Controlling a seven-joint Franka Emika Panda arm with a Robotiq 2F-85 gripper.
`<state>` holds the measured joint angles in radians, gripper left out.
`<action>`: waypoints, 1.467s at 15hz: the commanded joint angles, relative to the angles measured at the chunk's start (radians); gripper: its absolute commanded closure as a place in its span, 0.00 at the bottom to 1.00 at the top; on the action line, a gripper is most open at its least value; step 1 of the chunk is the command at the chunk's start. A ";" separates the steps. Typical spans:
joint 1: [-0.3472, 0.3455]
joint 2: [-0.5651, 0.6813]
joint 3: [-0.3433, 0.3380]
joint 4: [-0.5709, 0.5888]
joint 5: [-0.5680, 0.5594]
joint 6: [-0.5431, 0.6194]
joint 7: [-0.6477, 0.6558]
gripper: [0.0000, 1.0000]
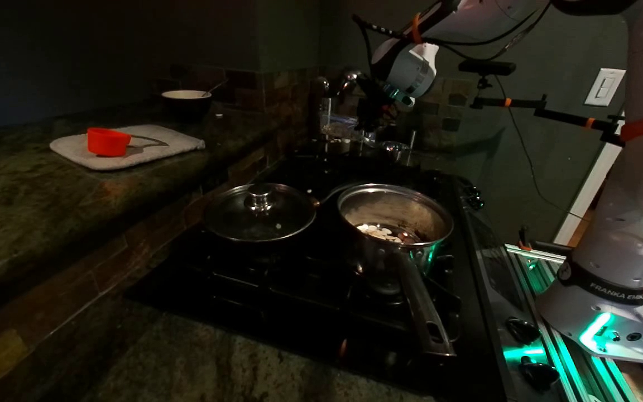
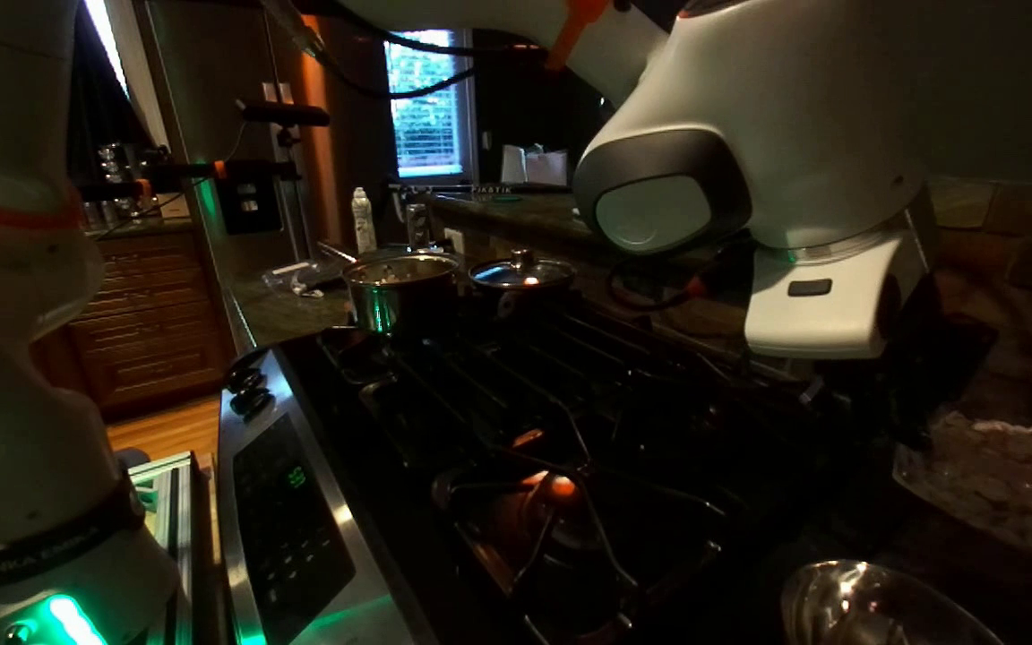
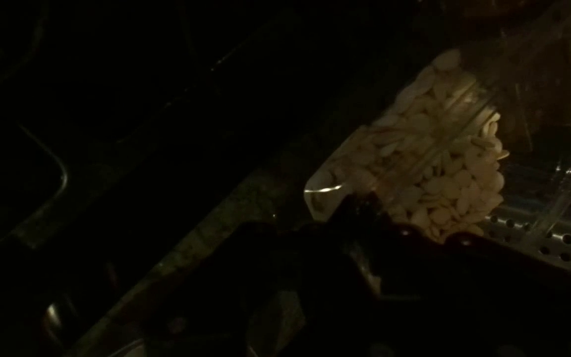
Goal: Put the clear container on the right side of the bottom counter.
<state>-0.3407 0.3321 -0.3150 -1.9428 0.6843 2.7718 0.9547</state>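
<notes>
The clear container (image 3: pixel 444 158), a transparent tub of pale flat seeds, lies just beyond my fingertips in the wrist view. It also shows in the second exterior view (image 2: pixel 1000 479) (image 1: pixel 339 128), at the near end of the cooktop by the tiled wall. My gripper (image 3: pixel 360 203) is dark and hard to see; its fingertips come together on the tub's wall. The tub looks tilted, with the seeds heaped to one side. I cannot tell if its base touches anything. The gripper also shows in an exterior view (image 2: pixel 915 425). The bottom counter (image 1: pixel 198 357) is speckled stone around the black cooktop (image 1: pixel 277 301).
A steel pot (image 1: pixel 394 218) and a glass-lidded pan (image 1: pixel 260 215) stand on the cooktop. A shiny metal bowl (image 2: pixel 874 609) is near the container. The raised ledge (image 1: pixel 14 195) holds a white mat (image 1: pixel 171 142), a red cup (image 1: pixel 108 142) and a dark bowl (image 1: pixel 186 103).
</notes>
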 commanded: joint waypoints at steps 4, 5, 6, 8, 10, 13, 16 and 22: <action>-0.030 0.091 0.011 0.077 0.003 0.026 -0.039 0.98; -0.035 0.101 0.012 0.083 0.002 0.027 -0.049 0.98; -0.039 0.112 0.012 0.090 -0.001 0.023 -0.057 0.98; -0.050 0.128 0.016 0.097 0.005 0.019 -0.080 0.98; -0.059 0.137 0.020 0.102 0.010 0.011 -0.096 0.98; -0.068 0.149 0.016 0.092 0.005 0.015 -0.124 0.98; -0.081 0.154 0.021 0.086 0.013 0.003 -0.151 0.98; -0.072 0.116 0.011 0.076 -0.005 -0.022 -0.160 0.45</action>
<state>-0.4094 0.4871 -0.3106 -1.8582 0.6830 2.7735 0.8162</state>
